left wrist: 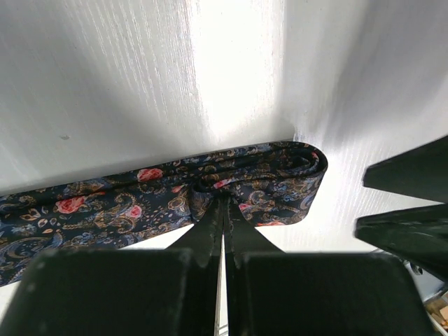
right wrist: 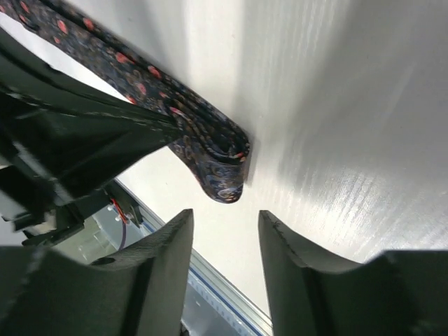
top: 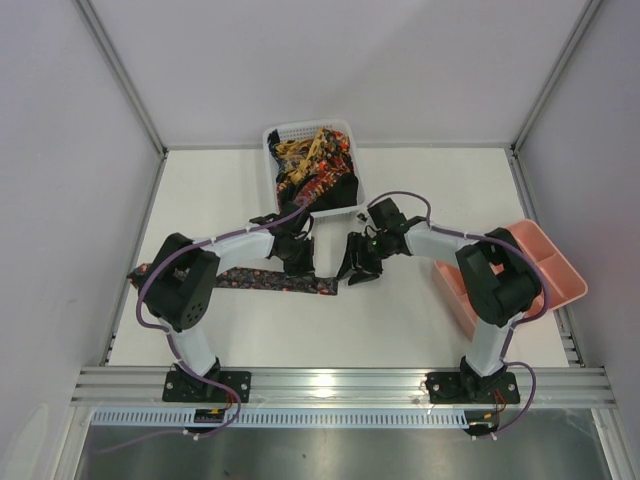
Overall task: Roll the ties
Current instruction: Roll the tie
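The dark navy paisley necktie (top: pixel 250 279) lies flat on the white tabletop (top: pixel 400 310), long axis running left to right across the front, its doubled-over end pointing right. The left claw (left wrist: pixel 224 206), pressed together, pinches the fabric just short of that fold. The right claw (right wrist: pixel 224 220) stands spread just beside the folded end, clear of it.

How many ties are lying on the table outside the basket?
1. The tie lies flat left of centre, its folded end pinched by the left claw. Others fill the basket, tangled and uncountable.
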Robot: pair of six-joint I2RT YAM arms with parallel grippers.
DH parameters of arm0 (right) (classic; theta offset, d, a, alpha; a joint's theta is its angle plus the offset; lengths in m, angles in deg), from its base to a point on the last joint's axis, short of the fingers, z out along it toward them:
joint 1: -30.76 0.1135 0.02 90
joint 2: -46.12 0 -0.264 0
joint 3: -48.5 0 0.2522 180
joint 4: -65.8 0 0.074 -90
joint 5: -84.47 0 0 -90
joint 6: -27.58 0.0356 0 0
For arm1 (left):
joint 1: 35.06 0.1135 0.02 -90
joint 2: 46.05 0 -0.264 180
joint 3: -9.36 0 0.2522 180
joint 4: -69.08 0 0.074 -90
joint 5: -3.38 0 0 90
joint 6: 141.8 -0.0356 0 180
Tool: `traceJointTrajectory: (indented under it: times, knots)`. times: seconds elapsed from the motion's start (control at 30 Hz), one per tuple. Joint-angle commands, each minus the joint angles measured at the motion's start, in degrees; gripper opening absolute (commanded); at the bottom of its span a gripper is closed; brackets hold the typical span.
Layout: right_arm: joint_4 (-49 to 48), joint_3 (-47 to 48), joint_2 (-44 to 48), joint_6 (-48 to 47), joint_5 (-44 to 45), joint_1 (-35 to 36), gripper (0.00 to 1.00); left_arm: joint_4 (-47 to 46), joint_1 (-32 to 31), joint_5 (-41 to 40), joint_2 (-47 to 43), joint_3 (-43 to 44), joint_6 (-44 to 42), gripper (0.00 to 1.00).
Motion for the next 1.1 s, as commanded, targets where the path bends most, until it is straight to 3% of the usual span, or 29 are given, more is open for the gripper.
traceJointTrajectory:
  times: [0.0, 0.27, 0.67, 0.73, 0.87, 1.07]
  knots:
    - [-4.5, -1.7, -1.2, -0.7, -2.2, 0.9, 0.51, -0.5, 0.2, -1.8, 0.9, 0.6, -1.6, 0.01]
    - [-9.5, -1.1, -6.9, 1.5, -1.4, 3.9, 0.55, -1.0, 0.3, -2.0, 1.3, -0.4, -2.0, 0.01]
    - [-12.7, -1.4, -10.3, 4.3, 0.0, 4.6, 0.45, -0.8, 0.2, -2.9, 0.8, -0.5, -2.6, 0.0]
    - [-12.6, -1.4, -10.4, 4.4, 0.0, 4.6, 0.38, -0.7, 0.3, -3.2, 0.7, -0.5, -2.8, 0.0]
    - [-11.3, -1.7, -9.4, 4.5, -0.5, 4.7, 0.15, -0.5, 0.2, -3.6, 0.1, -0.7, -3.0, 0.01]
    - [-9.0, -3.5, -5.9, 4.6, -2.0, 4.6, 0.0, -0.9, -0.2, -2.6, -0.2, -1.7, -2.6, 0.0]
